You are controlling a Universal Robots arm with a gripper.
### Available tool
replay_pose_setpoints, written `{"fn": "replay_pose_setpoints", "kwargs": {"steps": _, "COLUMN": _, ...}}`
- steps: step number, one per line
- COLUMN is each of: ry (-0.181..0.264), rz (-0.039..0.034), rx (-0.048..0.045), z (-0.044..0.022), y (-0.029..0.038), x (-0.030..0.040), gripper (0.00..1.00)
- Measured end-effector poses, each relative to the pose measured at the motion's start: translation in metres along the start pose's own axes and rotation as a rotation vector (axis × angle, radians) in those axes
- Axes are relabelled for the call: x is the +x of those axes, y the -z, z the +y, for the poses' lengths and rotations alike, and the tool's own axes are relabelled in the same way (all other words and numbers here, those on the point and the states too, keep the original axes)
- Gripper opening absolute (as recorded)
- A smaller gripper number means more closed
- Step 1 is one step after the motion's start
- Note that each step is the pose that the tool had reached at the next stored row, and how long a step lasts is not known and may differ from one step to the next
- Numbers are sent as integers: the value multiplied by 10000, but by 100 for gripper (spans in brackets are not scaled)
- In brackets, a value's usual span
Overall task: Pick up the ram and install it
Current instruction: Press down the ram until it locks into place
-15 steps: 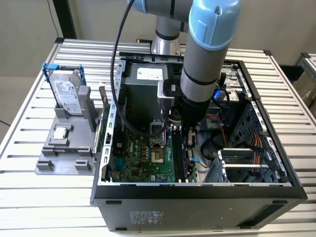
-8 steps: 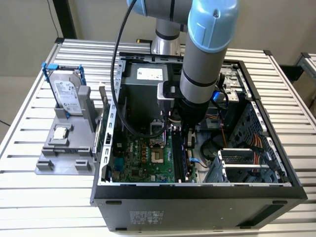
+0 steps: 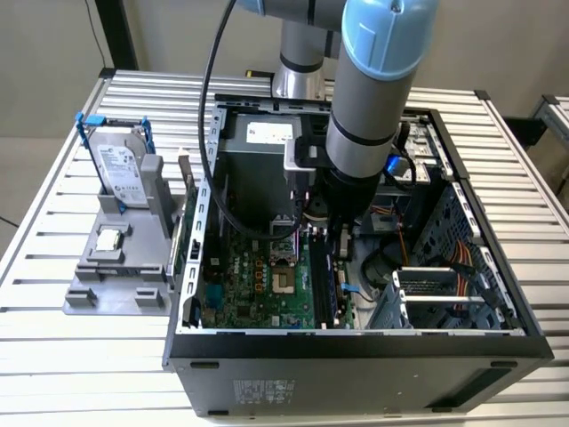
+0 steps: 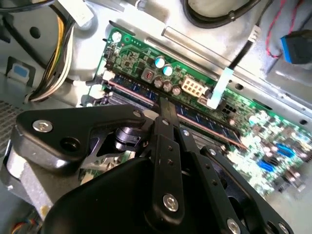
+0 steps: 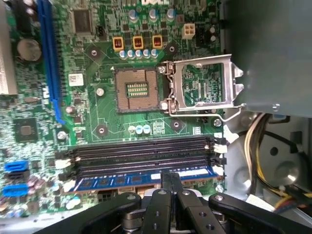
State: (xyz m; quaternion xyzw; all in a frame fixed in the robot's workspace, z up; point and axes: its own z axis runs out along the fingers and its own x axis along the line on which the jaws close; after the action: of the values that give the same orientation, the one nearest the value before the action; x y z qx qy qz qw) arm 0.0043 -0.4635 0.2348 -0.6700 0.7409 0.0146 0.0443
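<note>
On the table (image 3: pixel 53 222), near its edge at the exterior view's left, stood the grey holder (image 3: pixel 116 276). The hard drive (image 3: pixel 120 173) with its blue bracket sat upright in the holder's back part. The processor (image 3: pixel 108 237) lay flat in front of the drive.

The open case (image 3: pixel 356 356) took up the middle of the table. The green motherboard (image 3: pixel 253 285) lay on the case floor, toward the case's side at the exterior view's left.

My arm (image 3: pixel 373 80) reached down into the case from above, over the board's edge at the exterior view's right.

In the first wrist view the empty socket (image 5: pixel 136 90) sat beside its raised silver frame (image 5: pixel 204 85). Black memory slots (image 5: pixel 136 153) ran below them. The ram (image 5: pixel 141 178) lay along the slot nearest my gripper (image 5: pixel 171 183), blue board edge showing, with a white clip (image 5: pixel 218 168) at its end.

My gripper was closed, fingertips together on the ram's top edge near its middle. In the second wrist view my gripper (image 4: pixel 164 108) met the ram (image 4: pixel 204 122) at the same spot. The ram stood upright in the slot, level along its length. Whether it was fully seated, I could not tell.
</note>
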Motion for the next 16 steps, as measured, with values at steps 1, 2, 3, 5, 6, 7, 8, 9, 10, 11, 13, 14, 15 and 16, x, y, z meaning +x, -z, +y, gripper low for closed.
{"fn": "replay_pose_setpoints", "kwargs": {"steps": 1, "ry": 0, "rz": 1, "rx": 0, "z": -1, "y": 34, "x": -3, "gripper": 0}}
{"fn": "replay_pose_setpoints", "kwargs": {"steps": 2, "ry": 0, "rz": 3, "rx": -1, "z": -2, "y": 58, "x": -4, "gripper": 0}}
{"fn": "replay_pose_setpoints", "kwargs": {"steps": 3, "ry": 0, "rz": 4, "rx": -1, "z": -3, "y": 75, "x": -6, "gripper": 0}}
{"fn": "replay_pose_setpoints", "kwargs": {"steps": 5, "ry": 0, "rz": 3, "rx": 0, "z": -3, "y": 97, "x": -8, "gripper": 0}}
{"fn": "replay_pose_setpoints", "kwargs": {"steps": 6, "ry": 0, "rz": 2, "rx": 0, "z": -4, "y": 105, "x": -8, "gripper": 0}}
{"fn": "replay_pose_setpoints", "kwargs": {"steps": 7, "ry": 0, "rz": 3, "rx": 0, "z": -4, "y": 113, "x": -9, "gripper": 0}}
{"fn": "replay_pose_setpoints", "kwargs": {"steps": 8, "ry": 0, "rz": 3, "rx": 0, "z": -4, "y": 121, "x": -9, "gripper": 0}}
{"fn": "replay_pose_setpoints", "kwargs": {"steps": 9, "ry": 0, "rz": 3, "rx": -1, "z": -5, "y": 130, "x": -10, "gripper": 0}}
{"fn": "replay_pose_setpoints", "kwargs": {"steps": 10, "ry": 1, "rz": 3, "rx": -4, "z": -5, "y": 139, "x": -11, "gripper": 0}}
{"fn": "replay_pose_setpoints", "kwargs": {"steps": 11, "ry": 0, "rz": 3, "rx": -11, "z": -6, "y": 149, "x": -12, "gripper": 0}}
{"fn": "replay_pose_setpoints", "kwargs": {"steps": 13, "ry": -2, "rz": 9, "rx": -41, "z": -7, "y": 178, "x": -14, "gripper": 0}}
{"fn": "replay_pose_setpoints", "kwargs": {"steps": 14, "ry": -3, "rz": 8, "rx": -47, "z": -7, "y": 185, "x": -15, "gripper": 0}}
{"fn": "replay_pose_setpoints", "kwargs": {"steps": 15, "ry": -4, "rz": 7, "rx": -48, "z": -7, "y": 189, "x": -15, "gripper": 0}}
{"fn": "replay_pose_setpoints", "kwargs": {"steps": 16, "ry": -4, "rz": 9, "rx": -49, "z": -7, "y": 195, "x": -16, "gripper": 0}}
